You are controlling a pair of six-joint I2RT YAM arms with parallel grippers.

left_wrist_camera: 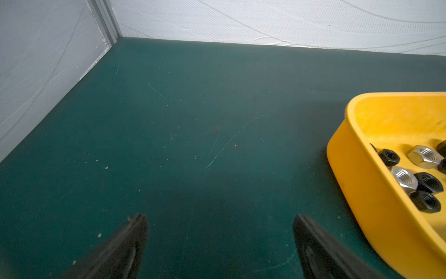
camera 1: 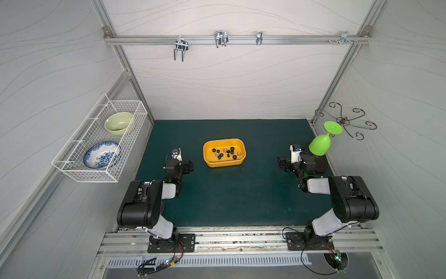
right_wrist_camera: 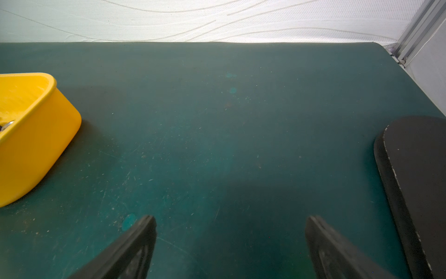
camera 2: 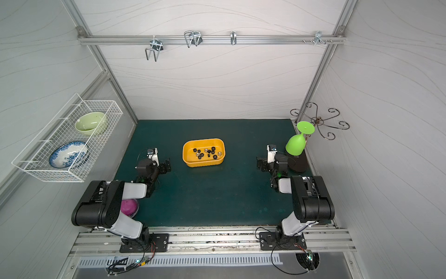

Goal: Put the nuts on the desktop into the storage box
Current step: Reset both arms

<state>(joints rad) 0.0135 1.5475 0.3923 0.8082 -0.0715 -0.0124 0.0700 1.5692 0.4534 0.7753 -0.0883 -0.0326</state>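
On the matte teal-green desk (camera 1: 241, 198), a shallow yellow-orange plastic storage box (camera 1: 224, 164), rectangular with rounded corners, set near the middle and toward the back wall. Inside it, on the tub's flat floor, the nuts (camera 1: 225, 153): about a dozen small threaded hexagons, mostly black, a few bright silver, loosely bunched and some touching. To either side, well apart from the box, the left gripper (camera 1: 189, 166) and the right gripper (camera 1: 282, 165), each low over the desk, black tapered jaws spread wide and empty. In the left wrist view, fine scratches and pale specks across the desk's surface, with the box's smooth glossy wall close by. Just beside the right arm, a lime-green plastic goblet (camera 1: 318, 145), tilted bowl-down over a flat, round black base (right_wrist_camera: 420, 181). On the left wall, a white wire basket (camera 1: 141, 108) with a pale green glazed bowl (camera 1: 119, 123) and a blue-and-white patterned dish (camera 1: 101, 154).
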